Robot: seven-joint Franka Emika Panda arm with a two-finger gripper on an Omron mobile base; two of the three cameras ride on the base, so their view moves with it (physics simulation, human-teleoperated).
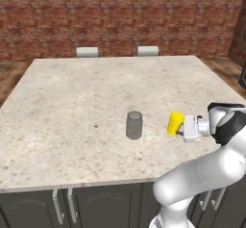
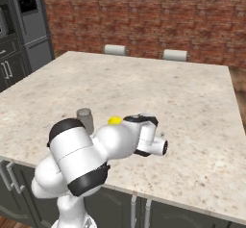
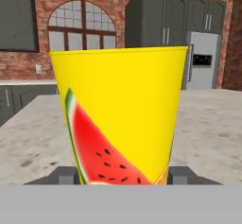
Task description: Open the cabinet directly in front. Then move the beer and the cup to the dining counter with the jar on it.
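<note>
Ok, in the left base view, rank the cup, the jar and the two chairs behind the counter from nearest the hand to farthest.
1. Cup: between the hand's fingers, just left of the wrist.
2. Jar: farther left, standing on the counter.
3. Right chair: past the far edge.
4. Left chair: past the far edge, farther left.

Dining counter (image 1: 72, 107): beige speckled stone top, smooth, low sheen; dark matt panelled fronts below with grey metal-look bar handles. Jar (image 1: 134, 125): grey, translucent, glass-like, smooth. Cup (image 3: 118, 114): bright yellow, smooth, plastic-like, matt to faint sheen; printed red watermelon slice with black seeds. Back wall (image 1: 120, 15): rough red brick. Arm (image 1: 202, 174): glossy white shell, dark matt joints.
</note>
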